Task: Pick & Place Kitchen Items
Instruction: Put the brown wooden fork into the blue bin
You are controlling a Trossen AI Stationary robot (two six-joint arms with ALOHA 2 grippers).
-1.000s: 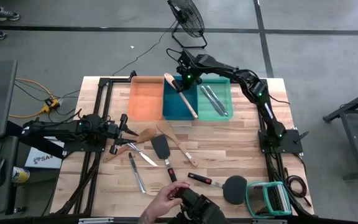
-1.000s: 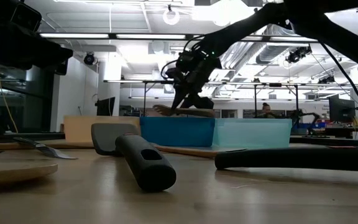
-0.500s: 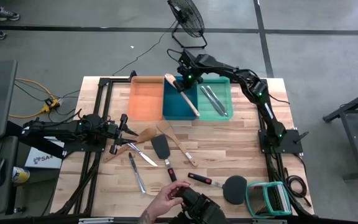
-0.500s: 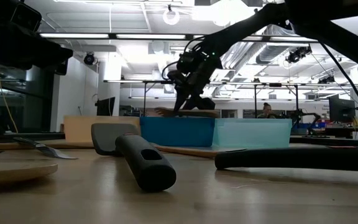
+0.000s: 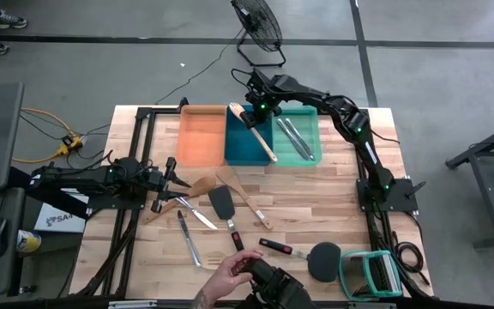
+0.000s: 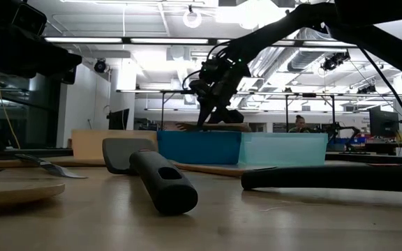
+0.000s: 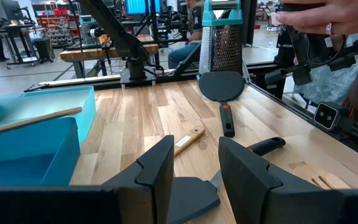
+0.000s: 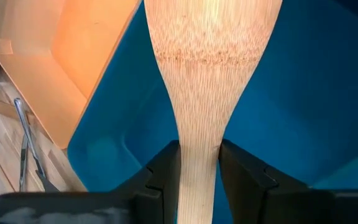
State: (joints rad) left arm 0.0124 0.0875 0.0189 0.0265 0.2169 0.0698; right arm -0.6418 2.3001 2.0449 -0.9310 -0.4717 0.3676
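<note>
High view: the right hand (image 5: 253, 112) hangs over the blue tray (image 5: 245, 146), where a wooden fork (image 5: 252, 130) lies slantwise across the rim; the left hand (image 5: 175, 176) waits near utensils on the surface (image 5: 316, 206). Right wrist view: its fingers (image 8: 165, 171) flank the fork's handle, and I cannot tell whether they grip it. Left wrist view: fingers (image 7: 157, 171) parted, holding nothing.
</note>
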